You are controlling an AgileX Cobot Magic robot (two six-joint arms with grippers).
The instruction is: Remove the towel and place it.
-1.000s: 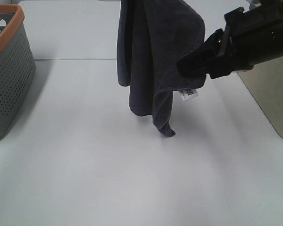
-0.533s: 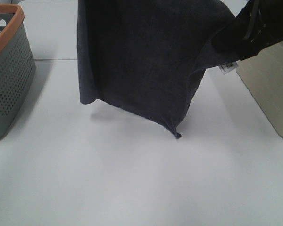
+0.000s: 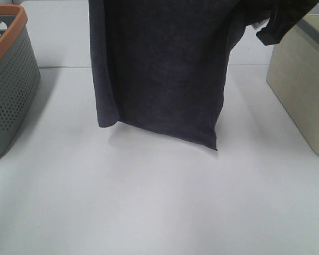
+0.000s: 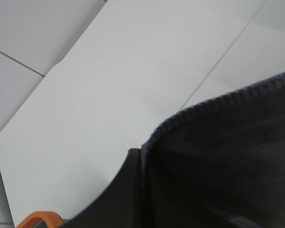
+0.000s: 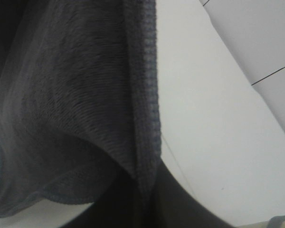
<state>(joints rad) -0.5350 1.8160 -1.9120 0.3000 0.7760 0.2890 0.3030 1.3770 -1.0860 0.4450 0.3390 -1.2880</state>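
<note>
Left hand [image 4: 138, 164]: clamped on one top corner of the towel [image 3: 159, 69]. Two dark fingers show, with the hem pinched between them.
Right hand [image 5: 145, 192]: gripping the opposite top corner, with the stitched hem running into its grip.
Towel: hangs spread between both hands over the middle of the worktop [image 3: 149, 202]. Its lowest corner is near the surface, and we cannot tell whether it touches.
Surroundings: grey basket [image 3: 10, 79] on the left and beige bin [image 3: 300, 90] on the right, both apart from the cloth.
Step, as we judge it: laying the towel flat.
Procedure: we lower both hands evenly with the hem taut, land the bottom edge first, then draw the top edge away.
Risk: the left side edge curls inward, and slack may set a fold.
</note>
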